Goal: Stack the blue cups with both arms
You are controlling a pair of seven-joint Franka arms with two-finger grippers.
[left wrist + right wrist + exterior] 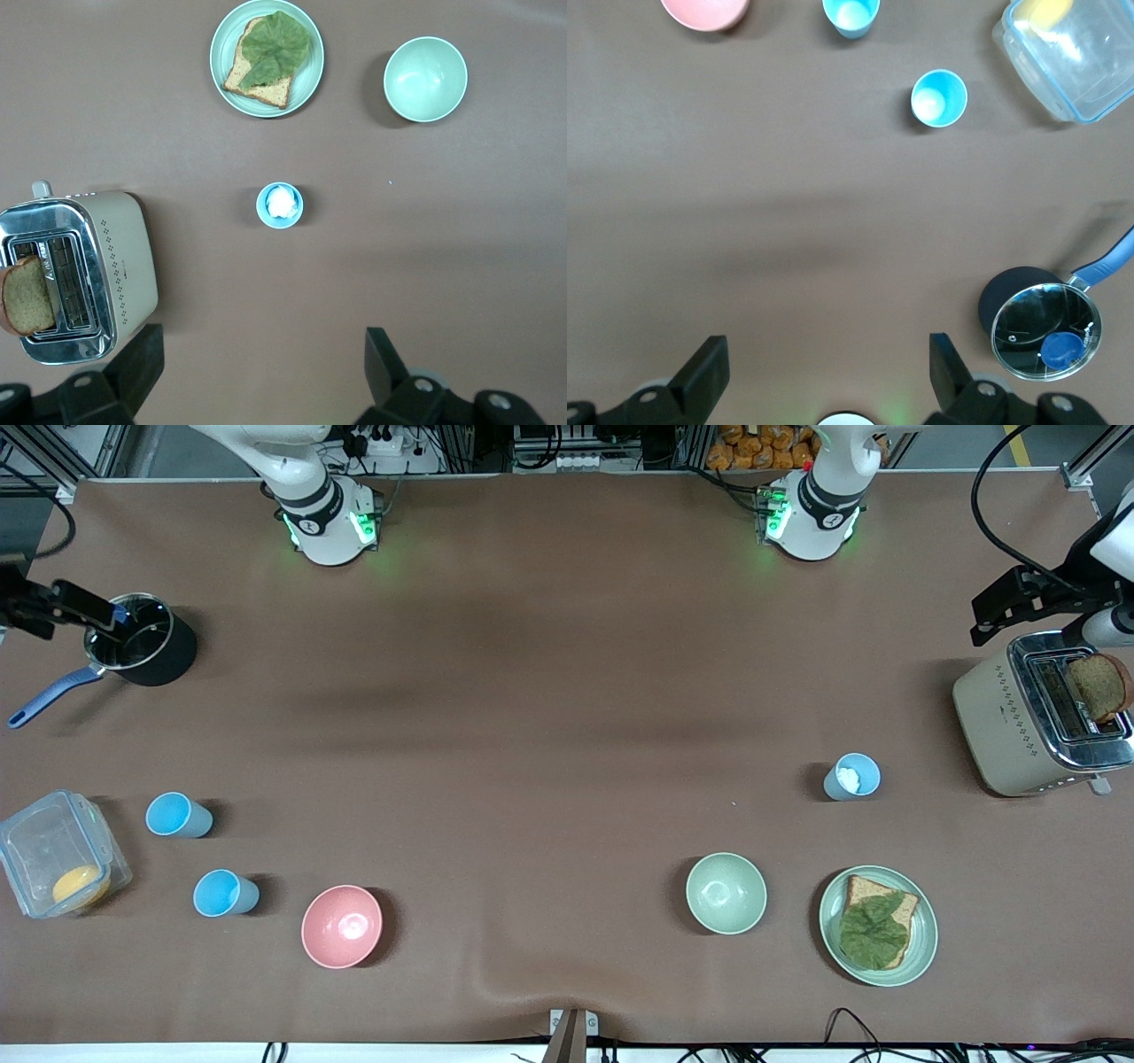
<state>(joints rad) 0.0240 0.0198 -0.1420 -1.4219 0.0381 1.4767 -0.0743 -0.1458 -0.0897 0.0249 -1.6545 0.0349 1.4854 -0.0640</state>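
Three light-blue cups stand upright. Two are at the right arm's end of the table: one (178, 815) beside the clear container, one (225, 893) nearer the front camera beside the pink bowl. They also show in the right wrist view (939, 97) (850, 15). The third cup (852, 777) (280, 204) holds something white and stands near the toaster. My left gripper (997, 615) (263, 354) is open and empty, high beside the toaster. My right gripper (53, 607) (827, 354) is open and empty, high beside the black pot.
A pink bowl (342, 926), a pale green bowl (726, 892), a plate (921, 948) with bread and lettuce, a toaster (1001, 731) with a bread slice, a black pot (151, 651) with a blue handle and a clear container (44, 850) holding something orange stand on the table.
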